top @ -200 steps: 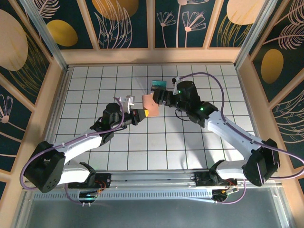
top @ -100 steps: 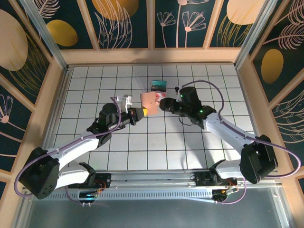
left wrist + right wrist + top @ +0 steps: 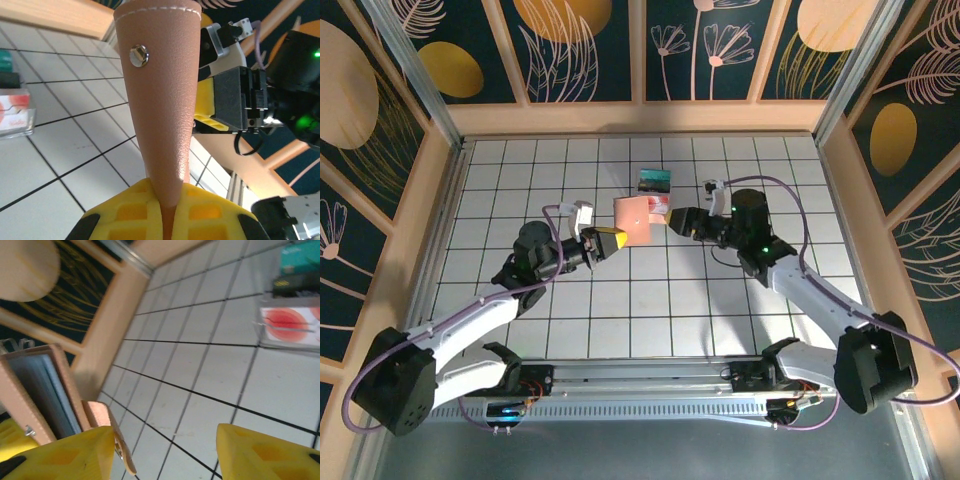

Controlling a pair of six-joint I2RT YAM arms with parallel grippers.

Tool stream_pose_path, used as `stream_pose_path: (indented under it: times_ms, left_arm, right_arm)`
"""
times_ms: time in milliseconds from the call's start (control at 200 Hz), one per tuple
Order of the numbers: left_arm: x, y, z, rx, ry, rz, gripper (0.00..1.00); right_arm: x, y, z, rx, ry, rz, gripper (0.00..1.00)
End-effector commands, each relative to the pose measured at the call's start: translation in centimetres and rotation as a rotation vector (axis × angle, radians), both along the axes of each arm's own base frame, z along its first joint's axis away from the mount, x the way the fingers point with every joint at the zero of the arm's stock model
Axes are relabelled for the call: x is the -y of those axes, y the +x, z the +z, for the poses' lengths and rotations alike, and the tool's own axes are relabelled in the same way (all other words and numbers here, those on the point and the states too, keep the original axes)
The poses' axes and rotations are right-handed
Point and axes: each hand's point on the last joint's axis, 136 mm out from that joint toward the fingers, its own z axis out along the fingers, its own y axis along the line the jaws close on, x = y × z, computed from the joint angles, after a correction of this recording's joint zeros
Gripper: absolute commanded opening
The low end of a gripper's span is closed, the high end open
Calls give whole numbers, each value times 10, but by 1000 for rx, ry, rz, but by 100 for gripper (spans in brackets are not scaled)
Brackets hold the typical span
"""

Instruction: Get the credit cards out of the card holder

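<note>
I am watching my left end effector squeezing tight on the bottom edge of the holder. It is holding it up above the white tiles of the worktop. In the left wrist view the tan holder is standing up tall out of the yellow fingers, and a small shiny snap is showing near its top. My right end effector is hanging just beside the holder, on its other side. Its jaws are standing partly open and are not holding anything. In the right wrist view I am seeing bare tiles in the gap of that end effector. The holder is gaping a little there, with its blue-grey inside showing. Its strap tab is sitting right by one yellow finger, but I cannot tell if they are touching. Both cards are lying in a clear plastic box on the worktop, out of the holder, toward the far wall. The teal card is lying farther back. The pink card with the red circle is lying just beside it, closer to the holder.
</note>
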Motion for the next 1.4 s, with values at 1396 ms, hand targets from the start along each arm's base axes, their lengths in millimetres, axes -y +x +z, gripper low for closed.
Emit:
stream_pose_path:
  times_ms: [1396]
  left_arm:
    - [15, -34, 63, 189, -163, -254, 0]
  right_arm:
    - [-46, -67, 67, 259, 276, 492, 33]
